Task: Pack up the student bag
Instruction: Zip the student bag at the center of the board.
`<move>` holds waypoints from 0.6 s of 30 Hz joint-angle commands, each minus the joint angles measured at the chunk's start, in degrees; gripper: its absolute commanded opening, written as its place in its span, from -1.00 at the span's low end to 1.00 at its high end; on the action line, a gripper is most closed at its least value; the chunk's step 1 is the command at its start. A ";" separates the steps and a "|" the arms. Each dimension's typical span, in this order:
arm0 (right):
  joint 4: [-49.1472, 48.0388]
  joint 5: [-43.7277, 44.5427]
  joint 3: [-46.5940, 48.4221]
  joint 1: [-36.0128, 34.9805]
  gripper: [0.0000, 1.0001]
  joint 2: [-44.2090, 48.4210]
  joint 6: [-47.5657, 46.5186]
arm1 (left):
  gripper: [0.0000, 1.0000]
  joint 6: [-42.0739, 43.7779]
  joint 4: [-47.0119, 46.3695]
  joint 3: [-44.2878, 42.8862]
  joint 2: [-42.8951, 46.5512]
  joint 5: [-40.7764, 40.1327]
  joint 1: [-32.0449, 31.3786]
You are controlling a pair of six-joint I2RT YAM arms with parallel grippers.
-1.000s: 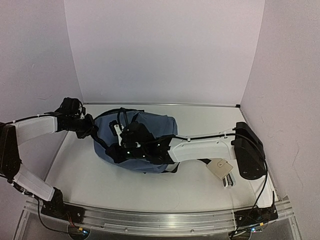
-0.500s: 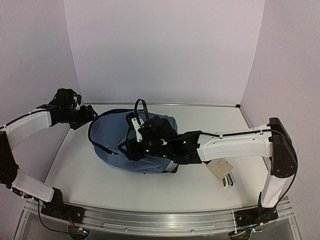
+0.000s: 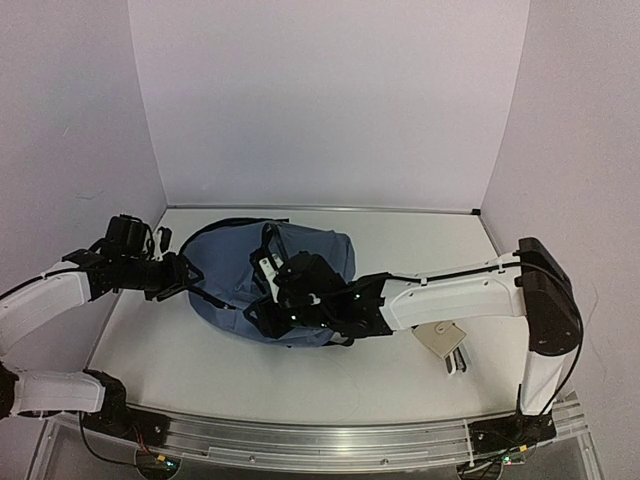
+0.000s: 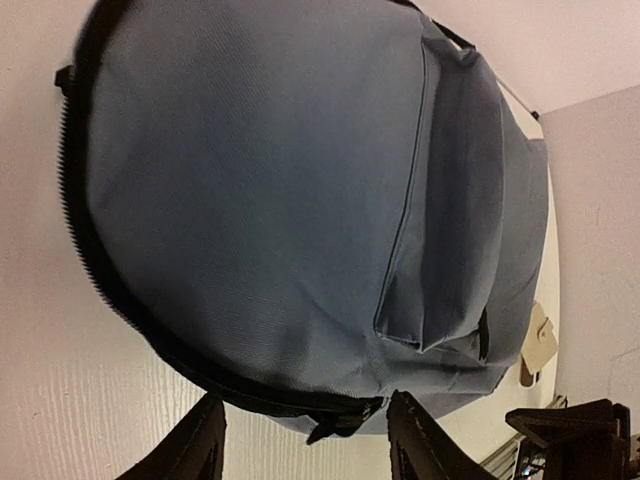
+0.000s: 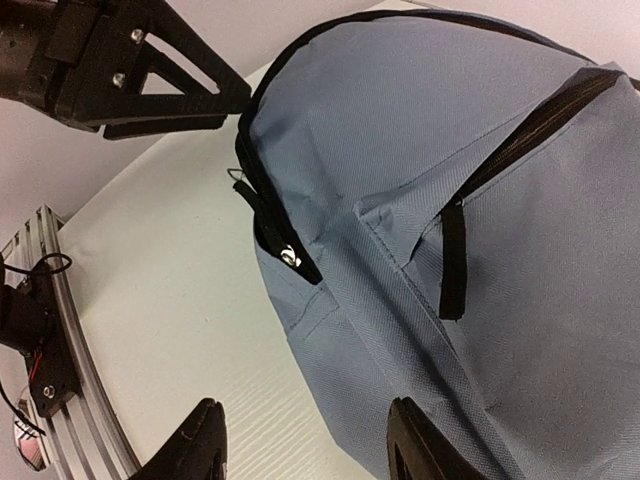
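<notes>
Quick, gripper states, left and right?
Left gripper: open, empty, at the student bag's zipper edge.
Right gripper: open, empty, over the bag.

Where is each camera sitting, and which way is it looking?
Top external: high behind the arms, looking down on the table and student bag; both arms show.
Left wrist: on the left arm, facing the bag's front pocket; its open left pincer shows at the bottom.
Right wrist: on the right arm, looking across the bag toward the left arm; its open right pincer shows at the bottom.
Shared: all see the bag; the right wrist also sees the left pincer.
</notes>
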State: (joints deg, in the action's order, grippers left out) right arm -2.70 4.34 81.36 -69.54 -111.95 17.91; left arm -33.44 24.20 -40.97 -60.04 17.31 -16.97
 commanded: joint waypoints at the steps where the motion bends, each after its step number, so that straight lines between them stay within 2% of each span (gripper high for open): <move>1: -0.56 -0.54 1.57 -0.17 0.04 -0.46 -0.55 | 0.02 -0.07 -2.71 -0.85 -2.72 0.01 -3.38; 8: -0.62 -1.36 0.60 -0.16 0.00 -0.16 0.84 | -0.06 0.06 -3.90 -0.95 -6.87 0.01 -4.51; 18: -0.64 -1.80 0.83 -0.16 -0.02 -0.90 1.06 | -0.22 0.65 -4.91 0.47 -5.91 4.93 -5.12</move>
State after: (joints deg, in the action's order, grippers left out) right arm -2.44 3.12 81.36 -69.54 -112.25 18.52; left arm -33.29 22.11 -40.84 -67.13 18.65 -21.47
